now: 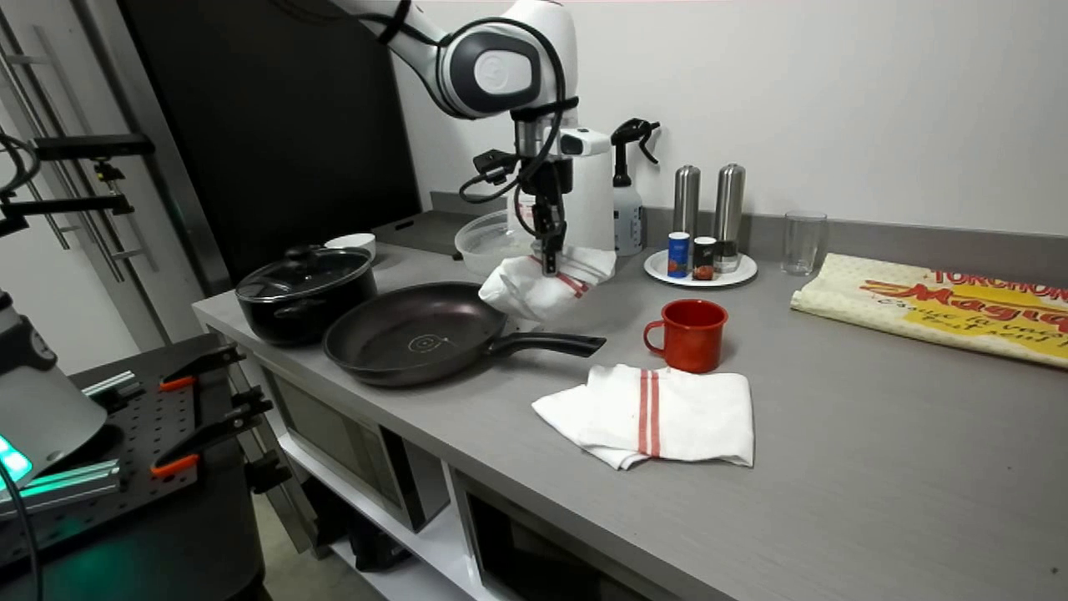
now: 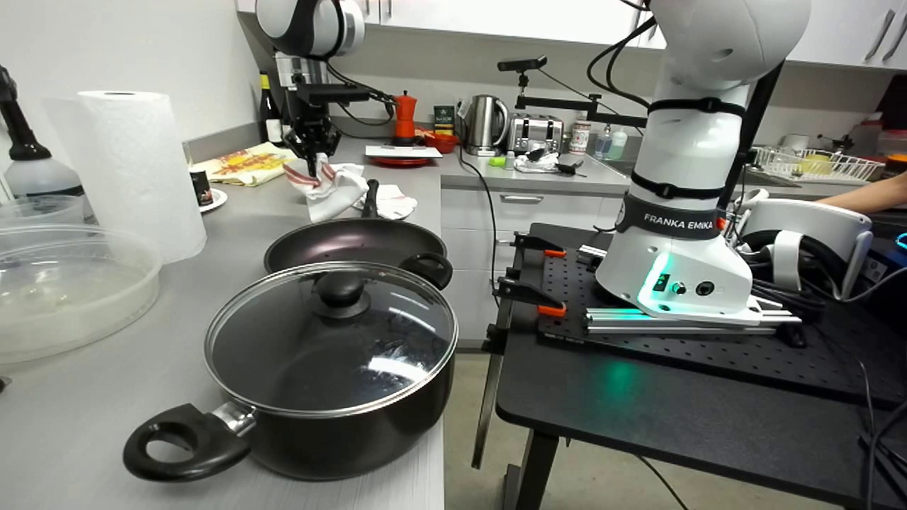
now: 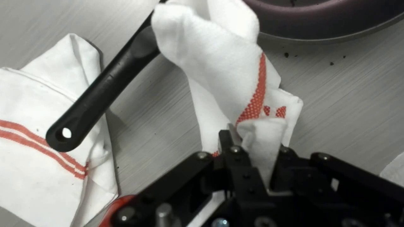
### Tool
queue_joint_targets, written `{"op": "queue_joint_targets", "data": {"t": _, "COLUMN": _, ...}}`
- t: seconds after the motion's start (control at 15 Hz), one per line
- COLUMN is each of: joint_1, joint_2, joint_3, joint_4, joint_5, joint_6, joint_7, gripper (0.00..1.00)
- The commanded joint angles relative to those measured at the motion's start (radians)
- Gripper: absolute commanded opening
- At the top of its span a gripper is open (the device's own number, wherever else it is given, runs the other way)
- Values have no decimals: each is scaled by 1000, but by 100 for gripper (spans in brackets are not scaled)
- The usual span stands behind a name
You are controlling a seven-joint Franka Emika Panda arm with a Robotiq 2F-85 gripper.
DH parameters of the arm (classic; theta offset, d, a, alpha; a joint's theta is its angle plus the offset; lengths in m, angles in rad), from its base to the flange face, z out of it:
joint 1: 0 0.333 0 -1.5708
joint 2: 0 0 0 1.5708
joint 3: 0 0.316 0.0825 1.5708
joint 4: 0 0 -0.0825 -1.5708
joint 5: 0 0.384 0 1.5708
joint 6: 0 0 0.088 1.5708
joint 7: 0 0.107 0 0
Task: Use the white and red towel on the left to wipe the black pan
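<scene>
Gray counter (image 1: pixel 868 434) beneath pan (image 1: pixel 417 334), pot (image 1: pixel 329 309), mug (image 1: pixel 694 338)

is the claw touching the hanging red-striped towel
Touching: in the wrist view, the claw pinches a fold of the hanging red-striped towel between its jaws.

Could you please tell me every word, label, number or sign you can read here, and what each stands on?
"FRANKA EMIKA" on the robot's base.
"TORCHON" on the yellow cloth; anything after it is unclear.
"Magiq" on the same cloth, cut off by the picture's edge.
Too small or blurred: the cloth's smaller print, the mark in the black pan, markings on the blue container, black container, spray bottle and green box.
</scene>
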Motion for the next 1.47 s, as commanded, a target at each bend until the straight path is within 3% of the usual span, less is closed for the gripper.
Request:
{"op": "queue_joint_targets", "data": {"t": 0.0, "joint_1": -11, "joint_2": 168, "joint_3": -9, "joint_4": 244, "joint_5": 34, "joint_6": -150, "joint_7": -30, "gripper": 4}}
{"op": "queue_joint_targets", "data": {"t": 0.2, "joint_1": -16, "joint_2": 278, "joint_3": -9, "joint_4": 390, "joint_5": 32, "joint_6": -243, "joint_7": -25, "gripper": 4}}
{"op": "queue_joint_targets", "data": {"t": 0.27, "joint_1": -17, "joint_2": 311, "joint_3": -9, "joint_4": 439, "joint_5": 30, "joint_6": -276, "joint_7": -26, "gripper": 24}}
{"op": "queue_joint_targets", "data": {"t": 0.33, "joint_1": -17, "joint_2": 342, "joint_3": -7, "joint_4": 485, "joint_5": 29, "joint_6": -302, "joint_7": -27, "gripper": 32}}
{"op": "queue_joint_targets", "data": {"t": 0.4, "joint_1": -18, "joint_2": 371, "joint_3": -6, "joint_4": 532, "joint_5": 29, "joint_6": -330, "joint_7": -27, "gripper": 47}}
{"op": "queue_joint_targets", "data": {"t": 0.87, "joint_1": -16, "joint_2": 473, "joint_3": 1, "joint_4": 732, "joint_5": 22, "joint_6": -428, "joint_7": -34, "gripper": 98}}
{"op": "queue_joint_targets", "data": {"t": 1.4, "joint_1": -11, "joint_2": 443, "joint_3": 3, "joint_4": 693, "joint_5": 11, "joint_6": -389, "joint_7": -33, "gripper": 100}}
